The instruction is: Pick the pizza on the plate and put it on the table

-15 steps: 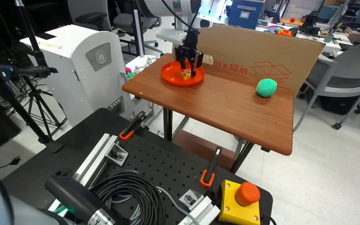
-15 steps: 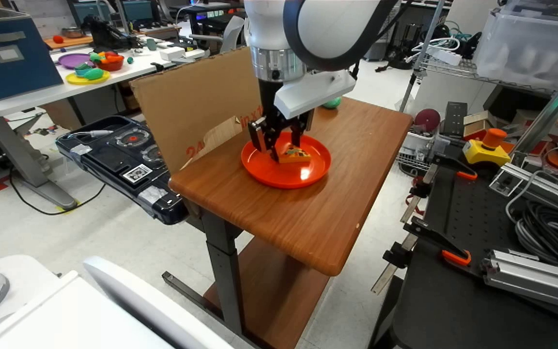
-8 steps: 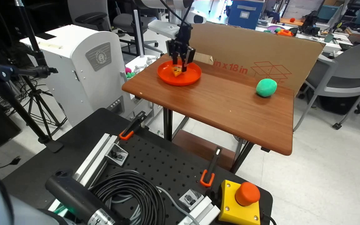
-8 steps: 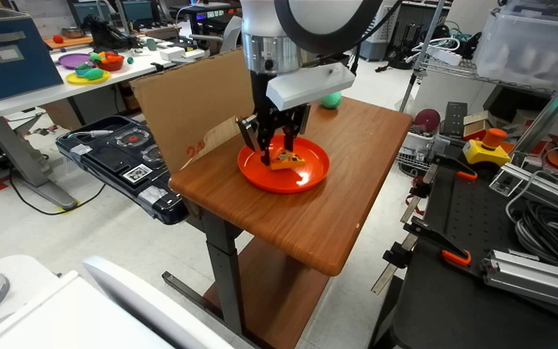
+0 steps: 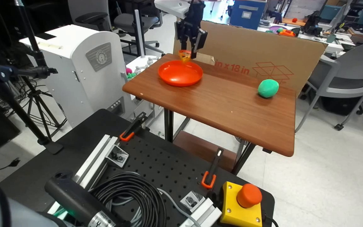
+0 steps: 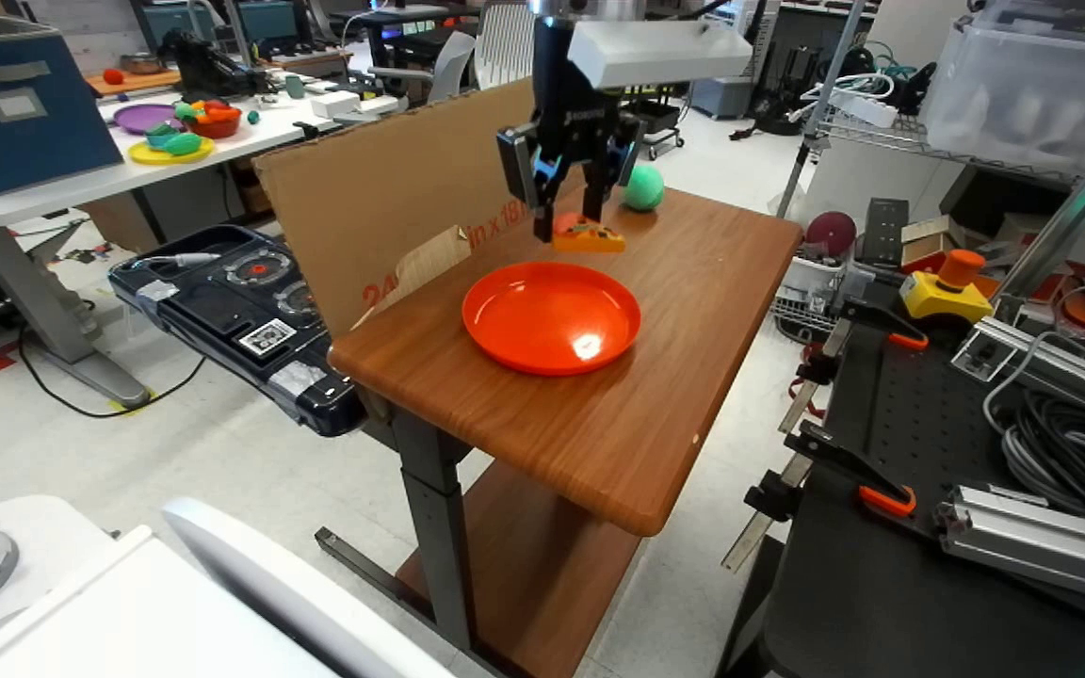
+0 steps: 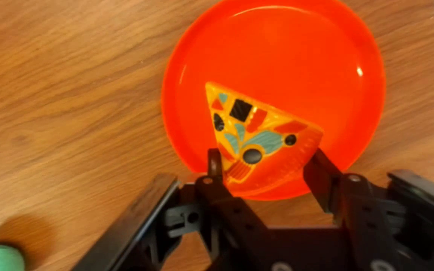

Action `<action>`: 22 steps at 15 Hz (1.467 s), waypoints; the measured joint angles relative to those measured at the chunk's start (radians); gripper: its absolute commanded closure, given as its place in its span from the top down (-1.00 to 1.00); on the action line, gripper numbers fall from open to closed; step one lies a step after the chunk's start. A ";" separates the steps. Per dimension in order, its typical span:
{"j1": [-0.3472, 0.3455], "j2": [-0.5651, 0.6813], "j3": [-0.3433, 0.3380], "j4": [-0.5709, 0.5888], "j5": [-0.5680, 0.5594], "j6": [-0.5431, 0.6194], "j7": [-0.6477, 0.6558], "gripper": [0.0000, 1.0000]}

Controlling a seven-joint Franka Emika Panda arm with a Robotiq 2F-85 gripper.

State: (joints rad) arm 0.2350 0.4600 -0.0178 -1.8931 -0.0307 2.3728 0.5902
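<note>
- White machine housing: stands left of the wooden table in an exterior view, with a grey badge panel.
- Black perforated board: occupies the foreground and carries a coil of cable.
- Orange-red plate: sits flat on the left part of the wooden table; inner surface glossy.
- Toy pizza slice: in the air, higher than the plate and apart from it.
- Robotiq gripper: clamped on the toy pizza slice, fingers at either side of its broad end.
- Wooden table: rectangular, brown-grained, round-cornered, with small pale marks near the edge; black metal legs and a brown lower shelf below.
- Yellow emergency-stop box: sits to the right of the coil of cable.
- Cardboard panel: stands upright along one long edge of the table; red print reads "in x 18 in".
- Green ball: rests on the table's right part, near the cardboard panel.
- Grey chair: stands on the floor, right of the table.
</note>
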 measured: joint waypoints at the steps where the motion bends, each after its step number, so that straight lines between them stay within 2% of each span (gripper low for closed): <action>1: -0.018 -0.014 -0.011 -0.011 0.000 0.000 0.000 -0.37; 10: -0.195 -0.007 -0.103 -0.026 0.002 -0.055 -0.001 -0.37; 15: -0.227 0.063 -0.144 -0.024 0.002 -0.054 0.002 -0.37; 20: -0.229 0.138 -0.175 -0.021 -0.005 -0.017 0.007 -0.37; 21: -0.226 0.138 -0.178 -0.021 -0.006 -0.016 0.007 0.63; 22: -0.224 0.138 -0.179 -0.021 -0.008 -0.017 0.007 0.65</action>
State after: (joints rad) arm 0.0109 0.5983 -0.1973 -1.9143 -0.0385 2.3561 0.5970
